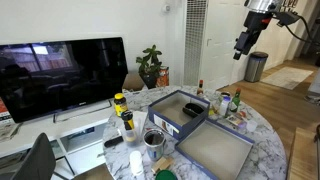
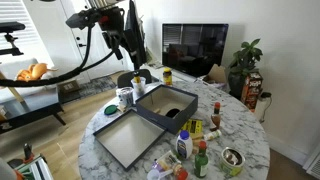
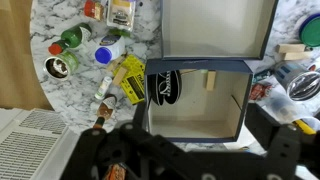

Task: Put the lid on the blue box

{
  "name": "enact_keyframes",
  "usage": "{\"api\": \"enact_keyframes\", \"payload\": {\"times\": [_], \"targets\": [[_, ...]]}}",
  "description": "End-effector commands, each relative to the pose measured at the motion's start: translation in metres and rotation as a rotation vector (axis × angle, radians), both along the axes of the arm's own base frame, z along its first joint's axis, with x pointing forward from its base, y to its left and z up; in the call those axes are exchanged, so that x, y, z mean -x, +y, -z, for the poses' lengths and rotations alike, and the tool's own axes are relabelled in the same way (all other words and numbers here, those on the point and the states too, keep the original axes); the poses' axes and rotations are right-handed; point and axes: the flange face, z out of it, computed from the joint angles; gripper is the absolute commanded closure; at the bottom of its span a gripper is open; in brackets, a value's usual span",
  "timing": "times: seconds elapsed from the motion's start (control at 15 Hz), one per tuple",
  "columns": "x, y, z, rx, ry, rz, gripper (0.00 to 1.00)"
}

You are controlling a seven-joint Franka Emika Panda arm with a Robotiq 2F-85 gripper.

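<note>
The robot's tool hangs high in the air, well above and off to one side of the round marble surface, and it holds nothing. In the wrist view its two dark fingers stand wide apart at the bottom of the picture, with the box showing in the gap between them. The blue box sits open near the middle of the surface, its pale inside bare to the room, and a small black object lies in one corner of it. The lid is not on the box: it lies flat on the surface with its grey-beige inside facing up and its low navy rim around it, close against one side of the box. Whether the two touch I cannot tell. In both exterior views the clutter crowds around them. There are yellow-capped bottles, a metal cup and small sauce bottles. Behind the surface stand a dark television and a potted plant. A grey bin waits by the far wall.
</note>
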Motion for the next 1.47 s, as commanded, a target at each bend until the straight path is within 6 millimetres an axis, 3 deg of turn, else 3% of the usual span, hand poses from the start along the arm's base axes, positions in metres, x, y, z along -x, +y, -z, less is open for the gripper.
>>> {"api": "enact_keyframes", "payload": {"times": [0.0,0.47,0.67,0.8,1.0,1.2,1.4], "targets": [[0.000,0.000,0.000,0.000,0.001,0.000,0.00],[-0.002,0.001,0.005,-0.007,0.018,0.017,0.00],[-0.006,0.014,0.050,-0.119,0.107,-0.022,0.00],[-0.006,0.025,0.090,-0.194,0.198,-0.009,0.00],[-0.003,0.042,0.165,-0.272,0.344,-0.041,0.00],[0.001,0.046,0.239,-0.332,0.455,-0.027,0.00],[-0.003,0.057,0.292,-0.388,0.492,-0.017,0.00]]}}
